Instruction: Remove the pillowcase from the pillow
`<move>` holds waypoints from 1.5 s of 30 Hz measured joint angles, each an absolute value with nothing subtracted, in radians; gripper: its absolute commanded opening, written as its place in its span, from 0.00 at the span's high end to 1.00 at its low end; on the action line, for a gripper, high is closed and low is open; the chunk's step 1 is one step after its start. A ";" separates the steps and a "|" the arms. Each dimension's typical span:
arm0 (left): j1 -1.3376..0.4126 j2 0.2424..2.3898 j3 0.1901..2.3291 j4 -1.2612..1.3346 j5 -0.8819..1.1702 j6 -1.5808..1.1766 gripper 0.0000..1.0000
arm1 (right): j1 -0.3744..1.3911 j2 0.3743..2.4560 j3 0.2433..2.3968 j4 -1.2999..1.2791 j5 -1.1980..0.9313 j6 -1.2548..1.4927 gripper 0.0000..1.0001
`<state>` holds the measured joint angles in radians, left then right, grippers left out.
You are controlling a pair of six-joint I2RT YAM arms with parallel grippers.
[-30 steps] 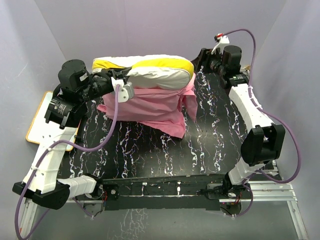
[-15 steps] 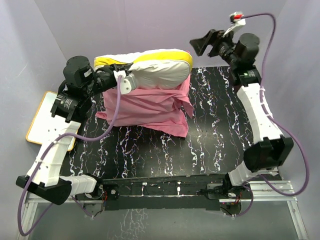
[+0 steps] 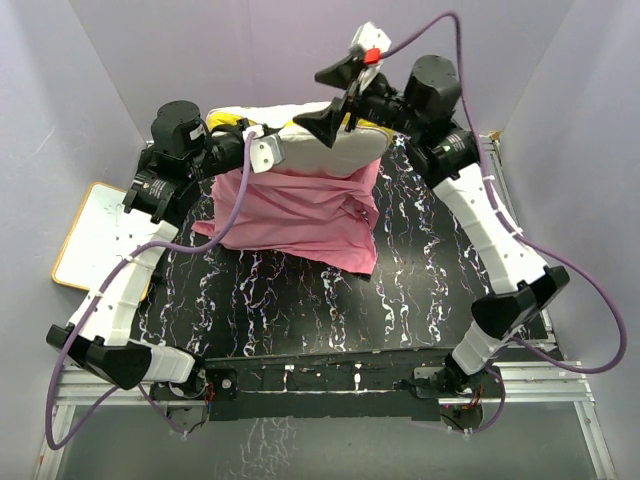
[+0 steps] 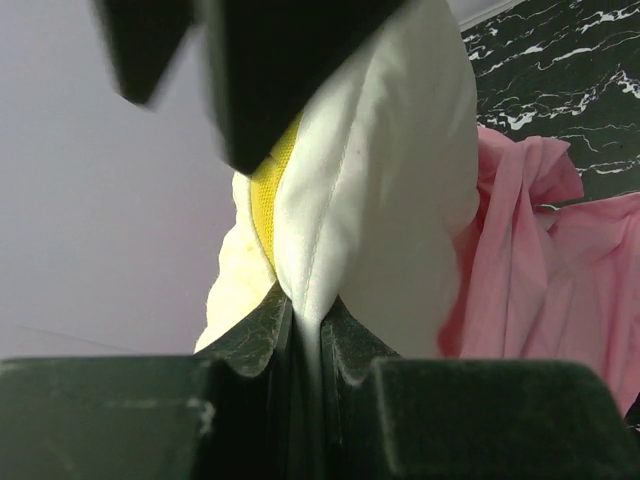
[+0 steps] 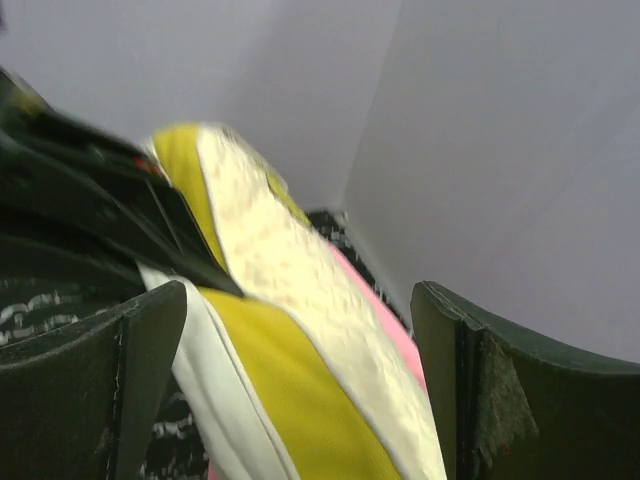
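Observation:
The pillow (image 3: 335, 152), white with a yellow band, is lifted off the table at the back. My left gripper (image 3: 272, 148) is shut on its left end. In the left wrist view the jaws (image 4: 305, 322) pinch a fold of the pillow's white fabric (image 4: 380, 180). The pink pillowcase (image 3: 300, 215) hangs from the pillow's lower part down onto the table, and it shows at the right of the left wrist view (image 4: 560, 260). My right gripper (image 3: 330, 100) stands open at the pillow's top edge, with the yellow band (image 5: 300, 400) between its fingers (image 5: 100, 390).
A white board with a yellow frame (image 3: 95, 235) lies off the table's left side. The black marbled table (image 3: 430, 260) stretches in front of and to the right of the fabric. Grey walls close in the back and both sides.
My right arm swung from the back right corner leftward over the pillow and its jaws opened wide. The left gripper kept its grip and shifted the pillow slightly right.

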<state>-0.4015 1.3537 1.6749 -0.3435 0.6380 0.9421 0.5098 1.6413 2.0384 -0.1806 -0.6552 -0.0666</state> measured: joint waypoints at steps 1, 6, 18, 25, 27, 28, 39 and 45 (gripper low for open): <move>-0.404 1.354 1.675 -0.344 0.640 0.941 1.00 | 0.505 1.656 2.032 -0.224 -0.659 -0.106 0.02; -0.408 1.353 1.670 -0.368 0.645 0.942 1.00 | 0.495 1.693 1.995 -0.384 -0.667 -0.246 0.02; -0.422 1.354 1.664 -0.424 0.659 0.955 1.00 | 0.546 1.670 1.974 -0.497 -0.709 -0.422 0.02; -0.439 1.370 1.664 -0.472 0.664 0.968 1.00 | 0.575 1.610 1.870 -0.493 -0.673 -0.477 0.01; -0.444 1.375 1.664 -0.475 0.666 0.978 1.00 | 0.575 1.592 1.850 -0.493 -0.663 -0.485 0.02; -0.448 1.375 1.662 -0.472 0.666 0.982 1.00 | 0.575 1.584 1.847 -0.493 -0.659 -0.487 0.02; -0.454 1.346 1.600 -0.366 0.668 1.023 1.00 | 0.587 1.464 1.784 -0.428 -0.654 -0.359 0.02; -0.454 1.346 1.600 -0.351 0.672 1.025 1.00 | 0.608 1.487 1.791 -0.469 -0.580 -0.408 0.02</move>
<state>-0.4538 1.3457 1.6005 -0.3508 0.6716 1.0252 0.6079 1.4868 1.7908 -0.4690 -0.5797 -0.4080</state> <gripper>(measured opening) 0.072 0.984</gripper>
